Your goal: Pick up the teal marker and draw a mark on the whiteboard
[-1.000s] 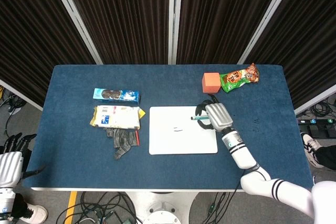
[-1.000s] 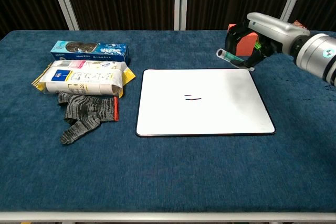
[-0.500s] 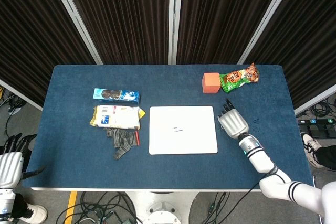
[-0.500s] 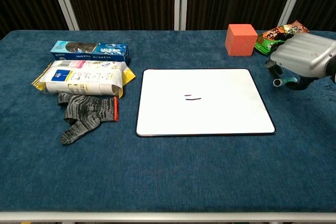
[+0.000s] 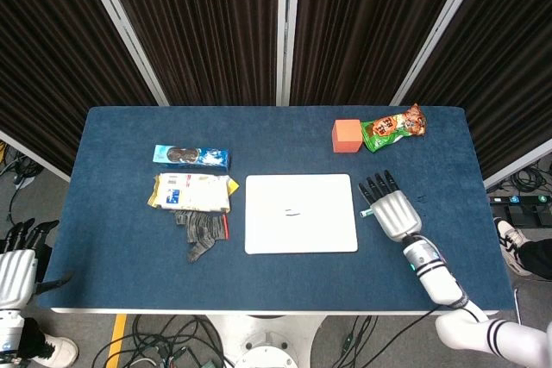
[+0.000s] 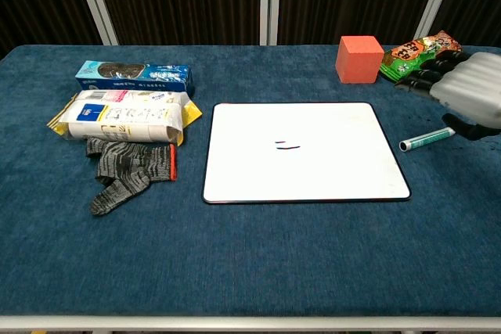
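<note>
The teal marker (image 6: pixel 427 139) lies flat on the blue cloth just right of the whiteboard (image 6: pixel 329 170); in the head view only its tip (image 5: pixel 364 211) shows beside the board (image 5: pixel 319 230). A short dark mark (image 6: pixel 287 145) sits near the board's middle (image 5: pixel 293 211). My right hand (image 5: pixel 394 210) hovers over the marker's far end with fingers spread and flat, holding nothing (image 6: pixel 472 95). Beyond the table's near-left corner, my left hand (image 5: pixel 15 266) hangs above table level, its fingers apart and empty.
An orange cube (image 6: pixel 359 59) and a green snack bag (image 6: pixel 419 48) stand at the back right. On the left lie a blue cookie box (image 6: pixel 133 76), a yellow-white cracker pack (image 6: pixel 125 116) and a grey glove (image 6: pixel 125 170).
My right hand carried the marker from the board's top right corner off to the right, set it down on the cloth and let go. Its fingers have since spread.
</note>
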Motion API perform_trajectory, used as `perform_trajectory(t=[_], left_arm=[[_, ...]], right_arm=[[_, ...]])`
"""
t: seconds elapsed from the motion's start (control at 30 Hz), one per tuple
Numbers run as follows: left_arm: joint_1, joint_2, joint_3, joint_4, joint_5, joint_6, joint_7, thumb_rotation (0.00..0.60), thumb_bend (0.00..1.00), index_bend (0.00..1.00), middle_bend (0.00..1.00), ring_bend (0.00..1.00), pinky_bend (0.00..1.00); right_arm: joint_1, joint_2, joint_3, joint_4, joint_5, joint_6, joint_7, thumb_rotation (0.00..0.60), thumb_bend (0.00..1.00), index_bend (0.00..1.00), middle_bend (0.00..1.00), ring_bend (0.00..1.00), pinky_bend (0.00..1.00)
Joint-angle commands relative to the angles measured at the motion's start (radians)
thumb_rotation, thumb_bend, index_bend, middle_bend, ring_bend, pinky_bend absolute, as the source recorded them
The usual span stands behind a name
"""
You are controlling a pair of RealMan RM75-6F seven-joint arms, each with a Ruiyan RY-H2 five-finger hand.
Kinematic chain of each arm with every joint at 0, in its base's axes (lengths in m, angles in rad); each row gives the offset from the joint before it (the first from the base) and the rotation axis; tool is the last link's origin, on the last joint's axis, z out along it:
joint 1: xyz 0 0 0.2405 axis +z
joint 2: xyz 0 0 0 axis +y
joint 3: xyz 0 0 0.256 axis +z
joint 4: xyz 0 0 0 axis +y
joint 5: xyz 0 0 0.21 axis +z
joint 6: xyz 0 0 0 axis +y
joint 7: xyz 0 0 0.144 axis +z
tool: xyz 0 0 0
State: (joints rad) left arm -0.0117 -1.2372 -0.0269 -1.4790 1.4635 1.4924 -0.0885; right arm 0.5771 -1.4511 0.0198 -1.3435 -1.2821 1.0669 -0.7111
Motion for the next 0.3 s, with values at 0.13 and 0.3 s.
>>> perform_trajectory(t=[0.13, 0.3], left_arm=[[-0.006, -0.002, -0.003, -0.001, 0.006, 0.001, 0.010, 0.600, 0.09, 0.16, 0.16, 0.04, 0.04], [-0.010, -0.012, -0.009, -0.006, 0.017, 0.017, 0.038, 0.600, 0.09, 0.16, 0.16, 0.04, 0.04]], right_arm=[[-0.226, 0.240, -0.006, -0.229, -0.113, 0.311, 0.457, 0.600, 0.52, 0.07, 0.14, 0.00, 0.00], [-0.357, 0.312, -0.043, -0.267, -0.215, 0.499, 0.679, 0.600, 0.52, 0.09, 0.16, 0.00, 0.00]])
